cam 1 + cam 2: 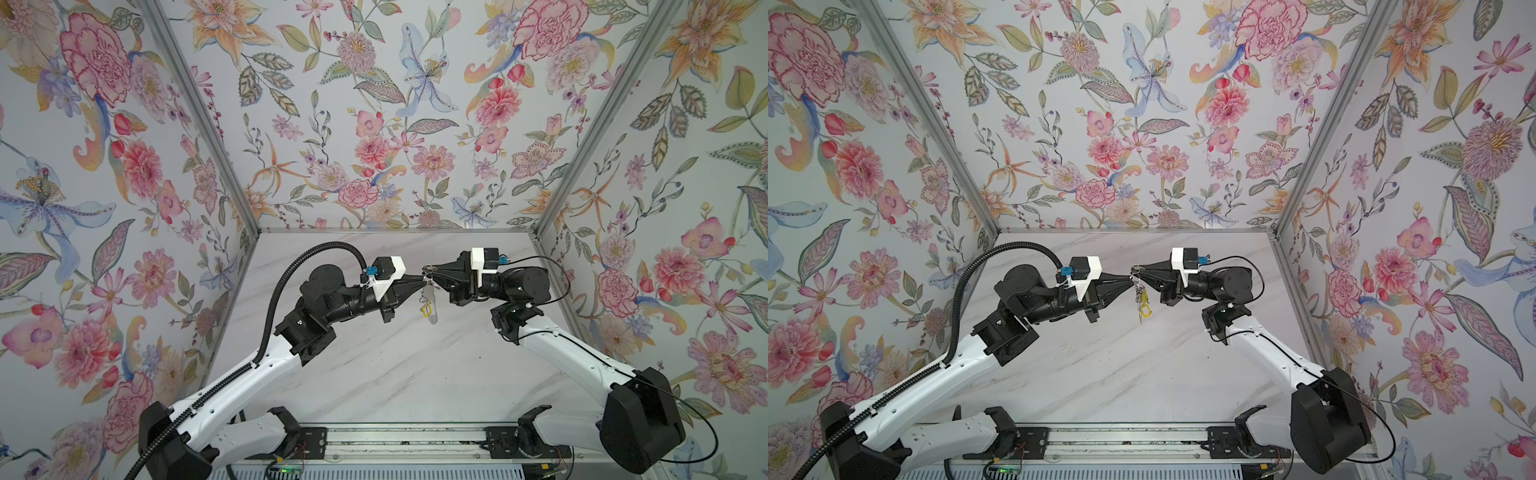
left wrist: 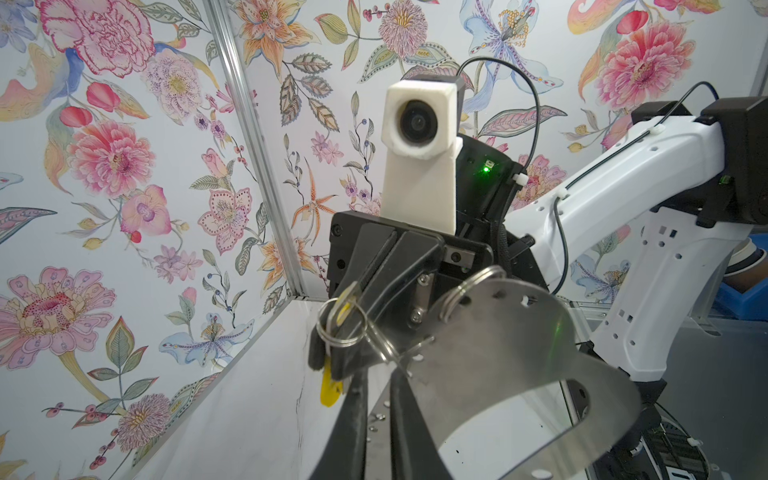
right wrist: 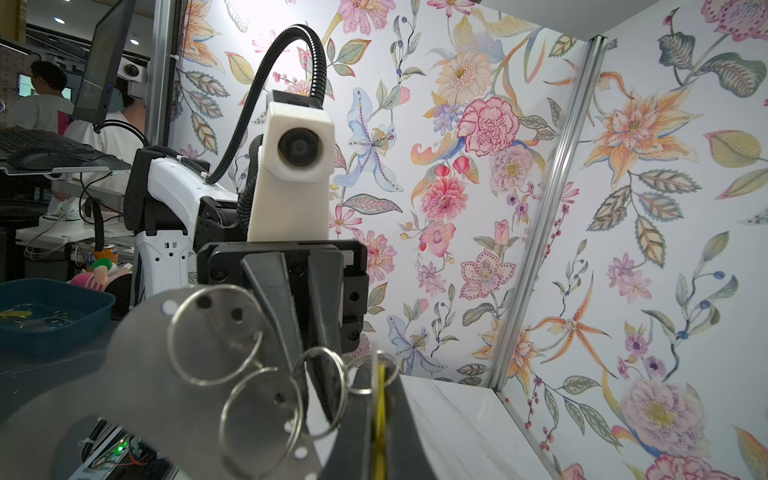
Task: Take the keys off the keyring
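Right now, in both top views, your two arms reach inward from the near rail with elbows bent and wrists level. They meet tip to tip above the marble table (image 1: 395,374). Your left gripper (image 1: 419,280) and right gripper (image 1: 428,271) nearly touch. The keyring (image 1: 432,311) hangs just below them, off the table, with the keys (image 1: 1138,296) and a yellow tag (image 1: 1144,300) dangling beside it.

From the left wrist, your left gripper (image 2: 379,374) points straight at the right gripper (image 2: 332,353). Its jaws sit close together with a slim gap. The keyring (image 2: 519,340) lies against them, but you cannot tell whether they pinch it or one of its split rings (image 2: 471,286). The right gripper's jaws are pressed together, with a small ring looped around them.

From the right wrist, your right gripper (image 3: 380,382) is clamped on the yellow tag (image 3: 380,415), which stands edge-on between the jaws. The left gripper (image 3: 321,392) aims across at it, tips beside a ring, and the keyring (image 3: 137,374) hangs alongside.
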Motion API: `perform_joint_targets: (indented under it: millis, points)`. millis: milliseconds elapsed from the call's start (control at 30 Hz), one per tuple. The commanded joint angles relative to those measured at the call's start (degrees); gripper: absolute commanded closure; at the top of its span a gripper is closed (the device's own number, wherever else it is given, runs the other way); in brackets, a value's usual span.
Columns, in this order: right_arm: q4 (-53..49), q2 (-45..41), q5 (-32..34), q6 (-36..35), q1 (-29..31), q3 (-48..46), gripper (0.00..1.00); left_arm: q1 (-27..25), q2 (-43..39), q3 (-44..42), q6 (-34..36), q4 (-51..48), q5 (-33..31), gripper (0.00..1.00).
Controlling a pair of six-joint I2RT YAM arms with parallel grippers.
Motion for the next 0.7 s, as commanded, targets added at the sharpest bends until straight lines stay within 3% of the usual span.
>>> perform_joint_targets:
  millis: [0,667]
  points:
    - [0.22,-1.53,-0.55,-0.35,0.05,1.90,1.00,-0.40,-0.39,1.84,-0.80,1.32,1.71,0.84]
    - [2.36,-2.14,-0.42,1.57,-0.22,1.57,1.00,-0.49,-3.73,-1.50,-0.13,-1.58,0.13,0.79]
